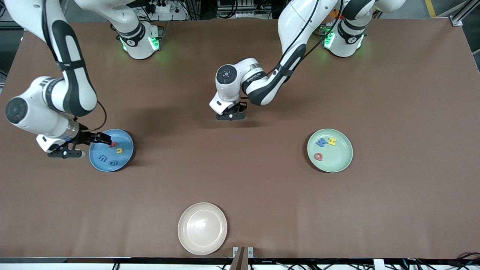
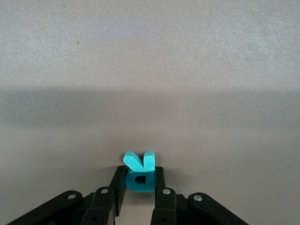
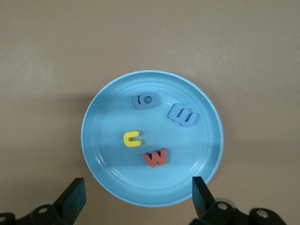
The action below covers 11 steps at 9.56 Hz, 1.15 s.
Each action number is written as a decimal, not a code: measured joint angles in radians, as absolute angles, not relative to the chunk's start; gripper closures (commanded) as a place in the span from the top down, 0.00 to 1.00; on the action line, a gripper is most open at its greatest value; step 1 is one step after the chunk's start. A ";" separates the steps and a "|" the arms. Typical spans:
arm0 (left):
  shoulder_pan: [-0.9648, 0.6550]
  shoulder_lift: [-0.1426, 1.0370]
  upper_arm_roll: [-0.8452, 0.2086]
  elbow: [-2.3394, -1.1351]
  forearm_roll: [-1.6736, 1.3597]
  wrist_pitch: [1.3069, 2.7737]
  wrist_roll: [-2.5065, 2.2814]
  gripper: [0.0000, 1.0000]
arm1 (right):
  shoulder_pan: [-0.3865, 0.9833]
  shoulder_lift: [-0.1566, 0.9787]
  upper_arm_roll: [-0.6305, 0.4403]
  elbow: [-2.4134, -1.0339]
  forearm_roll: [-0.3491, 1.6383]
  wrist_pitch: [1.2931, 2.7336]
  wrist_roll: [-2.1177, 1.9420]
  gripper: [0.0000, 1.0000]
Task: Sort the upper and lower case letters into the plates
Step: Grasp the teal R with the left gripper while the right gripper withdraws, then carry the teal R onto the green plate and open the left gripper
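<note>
Brown table (image 1: 262, 180) fills the room's middle, both arms reaching over it. At the table's centre, the left end effector (image 2: 137, 187) is down at the surface, its fingers (image 2: 118, 187) pinched on the teal R (image 2: 138, 172), which lies flat between them. Toward the left arm's end lies the green plate (image 1: 339, 162), holding the blue M (image 1: 321, 142), yellow H (image 1: 332, 141) and red Q (image 1: 318, 156). The right end effector (image 3: 136, 199) hangs over the rim of the blue plate (image 3: 112, 185) toward the right arm's end, fingers spread wide and holding nothing. In that plate lie the red w (image 3: 156, 157), yellow u (image 3: 131, 138), blue g (image 3: 145, 100) and blue m (image 3: 183, 115), all flat and apart from one another. Nearest the front camera, midway along the table's edge, sits a cream plate (image 1: 202, 228).
</note>
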<state>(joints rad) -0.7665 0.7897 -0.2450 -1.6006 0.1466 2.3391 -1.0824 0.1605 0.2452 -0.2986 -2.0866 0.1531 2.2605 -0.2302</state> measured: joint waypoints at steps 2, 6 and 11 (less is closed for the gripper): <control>-0.760 0.789 -0.243 -1.596 0.147 2.337 -1.085 0.00 | 0.000 0.163 -0.130 -2.089 0.046 2.201 -0.148 1.00; -0.683 0.757 -0.242 -1.569 0.147 2.212 -1.043 0.01 | -0.002 0.001 -0.091 -2.117 0.025 2.126 -0.122 1.00; -0.504 0.668 -0.242 -1.572 0.147 1.873 -0.744 0.02 | 0.000 -0.043 -0.083 -1.898 0.015 1.916 -0.122 1.00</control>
<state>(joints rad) -0.5043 0.6680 -0.2422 -1.5725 0.1468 1.8734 -0.7435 0.0001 -0.0432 -0.0825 -1.8978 0.0153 1.9157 -0.1216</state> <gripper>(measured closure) 0.714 0.000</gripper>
